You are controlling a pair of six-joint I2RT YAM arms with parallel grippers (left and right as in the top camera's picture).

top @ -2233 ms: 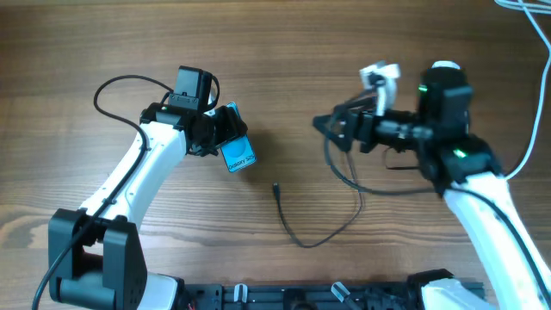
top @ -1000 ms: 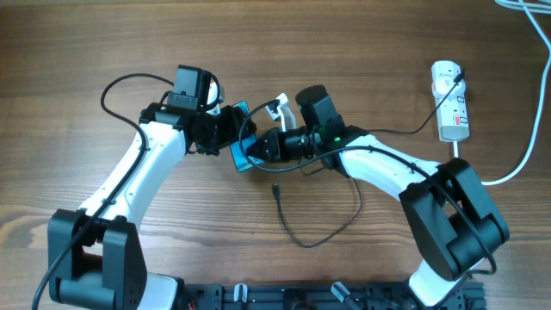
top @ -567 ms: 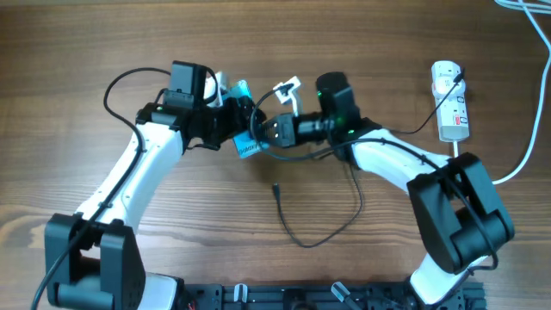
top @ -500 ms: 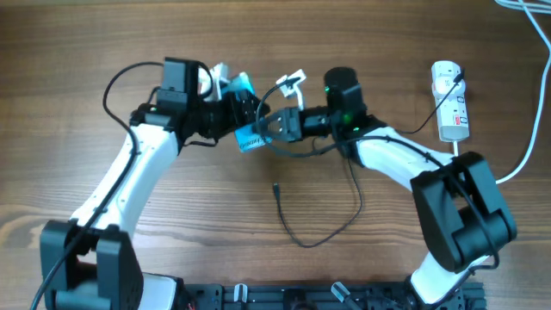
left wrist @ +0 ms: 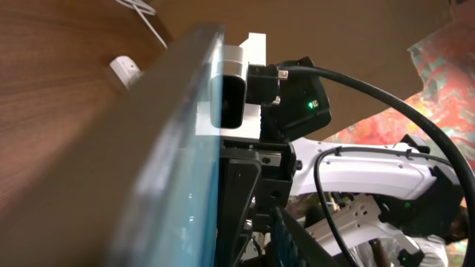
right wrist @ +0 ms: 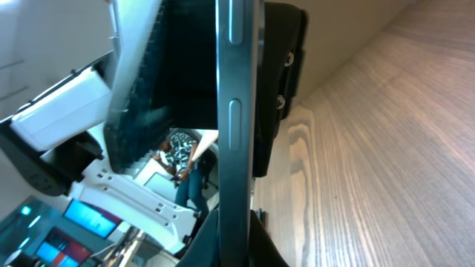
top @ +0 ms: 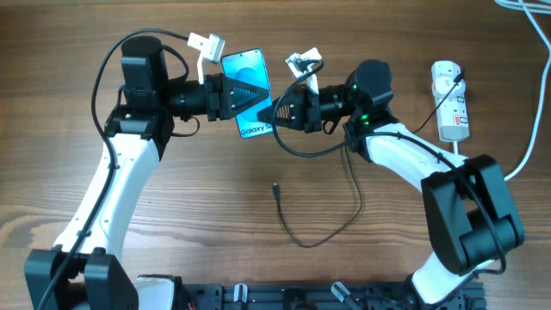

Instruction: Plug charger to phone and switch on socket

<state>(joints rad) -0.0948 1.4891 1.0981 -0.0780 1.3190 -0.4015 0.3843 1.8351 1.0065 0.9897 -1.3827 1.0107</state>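
The phone (top: 255, 127) hangs above the table at the back, its cyan screen facing up. My left gripper (top: 237, 93) reaches in from the left, one dark finger lying over the screen, closing on the phone. From the right, my right gripper (top: 280, 112) pinches the phone's right edge. In the right wrist view the phone (right wrist: 236, 111) shows edge-on between the right gripper's (right wrist: 237, 239) jaws. It fills the left of the left wrist view as a blurred slab (left wrist: 178, 148). The charger (top: 301, 243) lies loose on the wood, its connector tip (top: 275, 187) free. The socket (top: 451, 102) lies at the far right.
A white cord (top: 527, 151) runs from the socket along the right edge of the table. The charger's black cable loops under my right arm toward the socket. White camera brackets (top: 207, 43) stick up from both wrists beside the phone.
The phone has moved toward the back of the table. It has turned from tilted to screen-up. The left arm has risen and is regripping.
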